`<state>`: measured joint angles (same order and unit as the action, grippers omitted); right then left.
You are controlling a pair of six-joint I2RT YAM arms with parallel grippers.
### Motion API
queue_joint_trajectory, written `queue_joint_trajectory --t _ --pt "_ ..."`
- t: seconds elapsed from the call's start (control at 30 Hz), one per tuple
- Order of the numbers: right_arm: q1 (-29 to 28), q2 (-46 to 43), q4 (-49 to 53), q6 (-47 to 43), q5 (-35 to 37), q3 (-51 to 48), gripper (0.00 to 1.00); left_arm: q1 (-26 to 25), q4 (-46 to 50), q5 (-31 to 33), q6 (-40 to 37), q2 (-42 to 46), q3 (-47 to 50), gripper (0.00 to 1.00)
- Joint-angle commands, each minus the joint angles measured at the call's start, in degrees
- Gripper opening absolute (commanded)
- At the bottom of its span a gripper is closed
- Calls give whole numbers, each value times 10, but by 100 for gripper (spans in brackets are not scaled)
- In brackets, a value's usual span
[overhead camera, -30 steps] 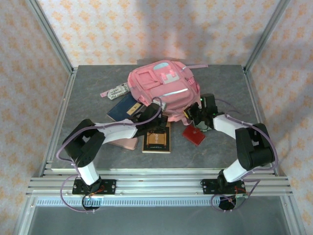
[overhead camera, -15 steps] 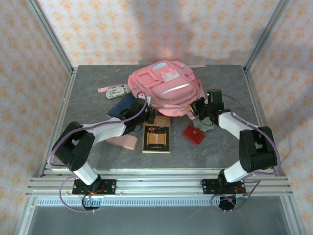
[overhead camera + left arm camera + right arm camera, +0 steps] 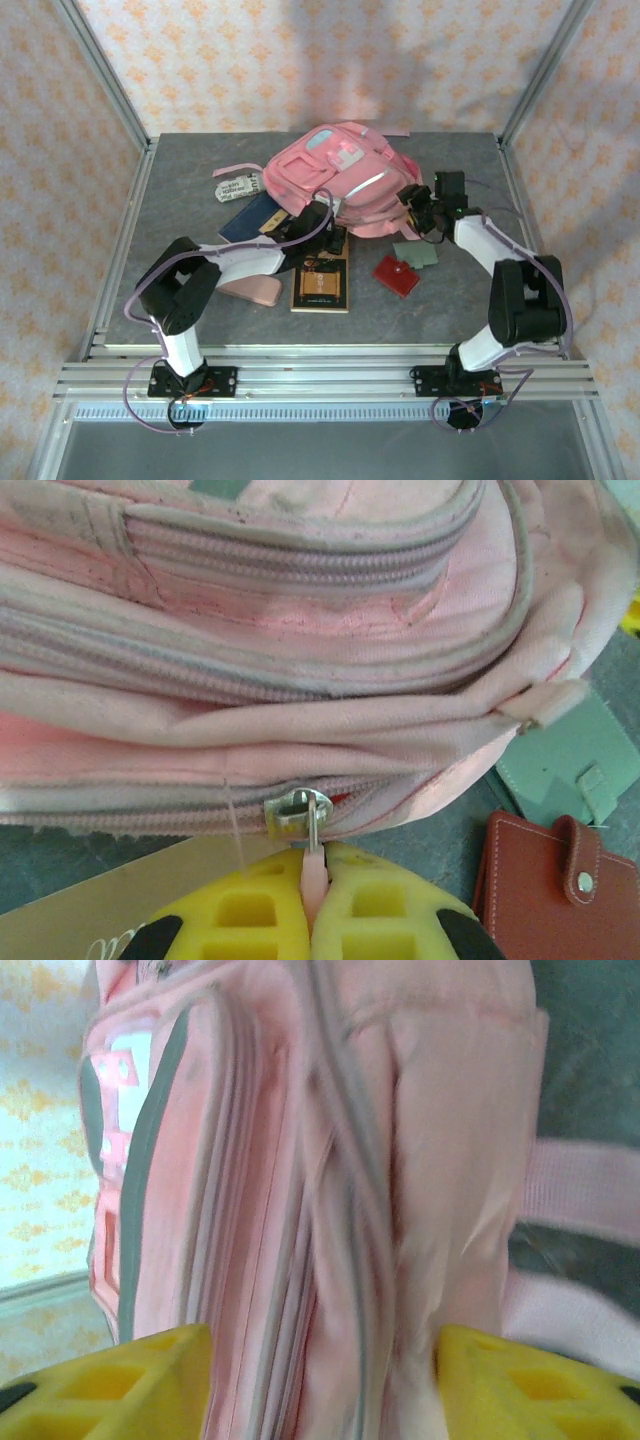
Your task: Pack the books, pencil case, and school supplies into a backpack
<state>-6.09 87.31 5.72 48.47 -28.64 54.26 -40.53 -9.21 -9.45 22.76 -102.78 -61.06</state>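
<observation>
Counter [image 3: 180, 170]: grey, spanning the middle of the top view and carrying everything.
Backpack [image 3: 335, 175]: upper centre of the top view, pockets up. Every zip we can see looks closed, so we judge that nothing is packed yet.
Navy book [image 3: 250, 218]: just below and left of the backpack, partly hidden by the left arm.
Brown book [image 3: 320, 285]: flat at centre, just below the backpack and within reach of its near edge.
Pencil case [image 3: 255, 290]: the pink piece left of the brown book, as we take it.
Right tool [image 3: 320, 1360]: jaws spread with the backpack's side between them, probably to brace the bag. We cannot tell whether they press on it.
Left tool [image 3: 315, 900]: closed on the zip pull, bottom centre of the left wrist view. We judge it means to draw the zip open.
Red pad [image 3: 396, 275]: right of the brown book, lying loose.
Grey-green card [image 3: 415, 254]: just above the red pad, beside the backpack's lower right edge.
Zip pull [image 3: 313, 865]: a pink tab pinched between the yellow pads, with its slider at the backpack's near seam.
</observation>
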Motion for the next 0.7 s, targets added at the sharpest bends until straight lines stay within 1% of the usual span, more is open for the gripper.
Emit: queue_joint_trajectory --t 0.0,0.1,0.2,0.4,0.47,0.57,0.6,0.67 --pt "-18 -73 1 6 -13 -41 61 -8 -27 -9 7 -7 -33 0" --pt "-37 -102 -18 24 -26 -78 62 -11 -27 -14 9 -14 -40 0" --pt "-58 -106 -44 44 -29 -100 62 -15 -26 -18 9 -17 -44 0" --pt "-90 -48 -93 61 -29 -84 62 -22 -24 -18 7 -16 -41 0" --pt "-93 -26 -109 65 -23 -69 60 -25 -22 -17 6 -14 -38 0" --pt "-94 9 -126 68 -13 -46 48 -30 -20 -14 1 -11 -33 0" --pt "-94 21 -132 67 -12 -38 39 -32 -18 -14 0 -11 -32 0" --pt "-93 44 -128 66 -15 -23 16 -32 -15 -9 -1 -8 -26 0"
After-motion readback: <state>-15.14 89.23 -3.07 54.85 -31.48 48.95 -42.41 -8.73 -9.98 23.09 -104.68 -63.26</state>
